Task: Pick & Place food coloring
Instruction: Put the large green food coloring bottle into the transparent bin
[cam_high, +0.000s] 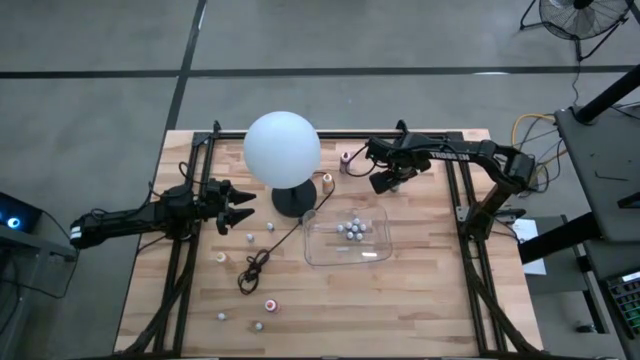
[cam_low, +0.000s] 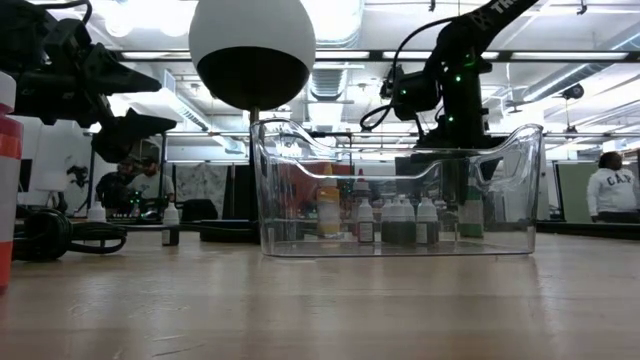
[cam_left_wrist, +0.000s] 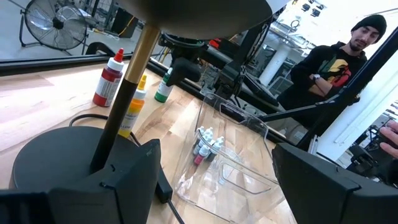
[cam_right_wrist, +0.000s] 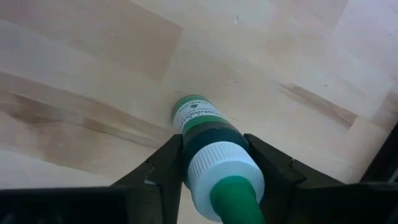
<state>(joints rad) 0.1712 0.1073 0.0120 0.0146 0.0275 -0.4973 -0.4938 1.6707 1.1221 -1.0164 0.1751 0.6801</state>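
A green food coloring bottle (cam_right_wrist: 211, 155) with a white collar and green cap stands on the wood at the table's far right, its base on the table; my right gripper (cam_high: 392, 181) points down and is shut on it. The low view shows this bottle (cam_low: 471, 214) through the clear tray (cam_high: 312, 250), which holds several small bottles (cam_high: 352, 229). More food coloring bottles are scattered about: pink-capped (cam_high: 346, 157), yellow (cam_high: 327, 180), red-capped (cam_high: 271, 305). My left gripper (cam_high: 245, 205) waits open and level at the left, beside the lamp base. My right gripper pinches the green bottle between its two fingers (cam_right_wrist: 165, 165), on the body just below the white collar (cam_right_wrist: 208, 142). The fingers come from above, pointing down. The bottle is upright, its base (cam_right_wrist: 193, 112) on the table.
A white globe lamp (cam_high: 282, 148) on a black base stands at the centre back, its black cord (cam_high: 262, 262) coiling toward the near left. More small bottles (cam_high: 250, 238) dot the left and near side. People show in the room beyond the table.
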